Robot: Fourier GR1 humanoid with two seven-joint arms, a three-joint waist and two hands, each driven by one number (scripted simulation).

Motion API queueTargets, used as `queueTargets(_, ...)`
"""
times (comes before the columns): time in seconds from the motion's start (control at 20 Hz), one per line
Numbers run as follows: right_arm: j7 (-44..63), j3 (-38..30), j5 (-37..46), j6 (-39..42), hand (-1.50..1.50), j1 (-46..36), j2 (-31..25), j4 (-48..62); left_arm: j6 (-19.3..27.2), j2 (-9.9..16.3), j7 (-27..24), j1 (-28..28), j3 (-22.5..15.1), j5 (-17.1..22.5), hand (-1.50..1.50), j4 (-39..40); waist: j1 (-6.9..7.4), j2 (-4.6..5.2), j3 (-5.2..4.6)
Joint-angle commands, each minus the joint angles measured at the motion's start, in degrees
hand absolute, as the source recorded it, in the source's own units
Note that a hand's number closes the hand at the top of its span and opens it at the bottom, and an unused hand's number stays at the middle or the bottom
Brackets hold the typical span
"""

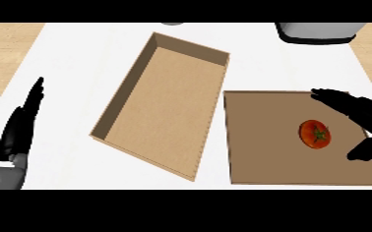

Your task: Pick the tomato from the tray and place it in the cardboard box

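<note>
The cardboard box (161,109) is set at a slant in the middle of the counter (87,49), open side up and with nothing in it, so that room is offered for lowering something past its raised walls, and its near right corner is brought close to the flat tray (269,167). The tomato (315,133) is left lying on the tray's right part, bracketed by the right hand (347,109), whose fingers and thumb are spread and closed on nothing, while the left hand (22,128) is rested open at the left edge.

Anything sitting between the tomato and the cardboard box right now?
No. In the head view, only bare tray surface lies between the tomato and the cardboard box; the tray's left edge sits just beside the box's right wall.
</note>
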Motion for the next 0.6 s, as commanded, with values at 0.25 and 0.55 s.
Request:
queueTargets(0.25,2.31,-1.37,5.6,1.33,-1.5,3.24,3.72,-4.24,-1.62,-2.11,4.5,2.1,2.78,-4.48,0.0,-6.12,-0.29,-0.1,0.01)
queueTargets(0.55,-2.61,-4.23,4.96,6.34,-1.5,0.02,3.73,-3.04,-6.85,-2.07,-0.61,-0.86,7.39,-3.31,0.0,1.01,-0.23,0.0,0.0)
